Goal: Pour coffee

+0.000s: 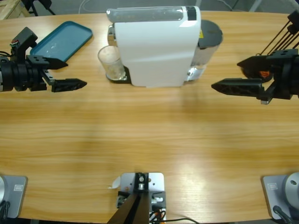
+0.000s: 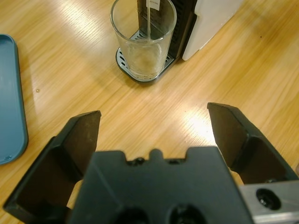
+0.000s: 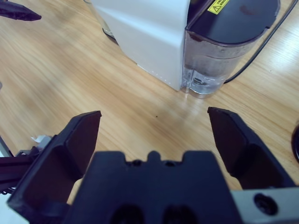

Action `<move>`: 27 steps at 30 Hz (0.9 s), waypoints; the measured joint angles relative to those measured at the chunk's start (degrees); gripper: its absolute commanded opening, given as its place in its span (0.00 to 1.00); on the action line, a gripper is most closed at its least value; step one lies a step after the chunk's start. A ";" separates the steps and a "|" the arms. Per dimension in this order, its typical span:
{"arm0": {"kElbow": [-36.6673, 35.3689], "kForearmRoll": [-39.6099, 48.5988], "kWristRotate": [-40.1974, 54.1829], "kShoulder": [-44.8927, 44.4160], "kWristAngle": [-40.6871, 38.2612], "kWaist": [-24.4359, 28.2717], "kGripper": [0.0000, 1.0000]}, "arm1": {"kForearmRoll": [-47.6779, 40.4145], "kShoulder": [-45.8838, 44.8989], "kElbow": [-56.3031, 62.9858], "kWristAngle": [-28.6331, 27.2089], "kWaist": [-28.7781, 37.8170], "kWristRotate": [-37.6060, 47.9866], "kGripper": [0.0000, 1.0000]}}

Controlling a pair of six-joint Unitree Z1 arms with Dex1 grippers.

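The left end effector (image 2: pixel 152 135), jaws spread wide and empty, faces the glass (image 2: pixel 143 39) on the drip tray (image 2: pixel 125 63) of the white machine (image 1: pixel 156 49) near the tabletop's (image 1: pixel 149 135) far edge. The coffee (image 2: pixel 144 58) looks like a thin stream falling inside. The right end effector (image 3: pixel 154 135) is likewise open and empty. Grasping hasn't begun; next, the left should advance and straddle the glass.

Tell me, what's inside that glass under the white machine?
The glass looks nearly empty: a thin stream falls in, with no clear coffee layer showing yet. It stands on the drip tray.
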 measured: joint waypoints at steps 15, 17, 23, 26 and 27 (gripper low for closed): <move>0.00 0.00 0.00 0.00 0.00 -0.17 1.00 | 0.15 -0.60 0.00 0.00 0.00 -0.19 1.00; 0.00 0.00 0.00 0.00 0.00 -0.18 1.00 | 0.15 -0.60 0.00 0.00 0.00 -0.24 1.00; -0.06 0.00 0.00 0.00 0.00 -0.18 1.00 | 0.20 -0.60 -0.13 0.00 0.00 -0.25 1.00; -0.26 0.00 -0.10 0.00 0.00 -0.18 1.00 | 0.22 -0.60 -0.43 0.00 0.00 -0.25 1.00; -0.29 0.00 -0.13 0.00 0.00 -0.18 1.00 | 0.22 -0.59 -0.47 0.00 0.00 -0.25 1.00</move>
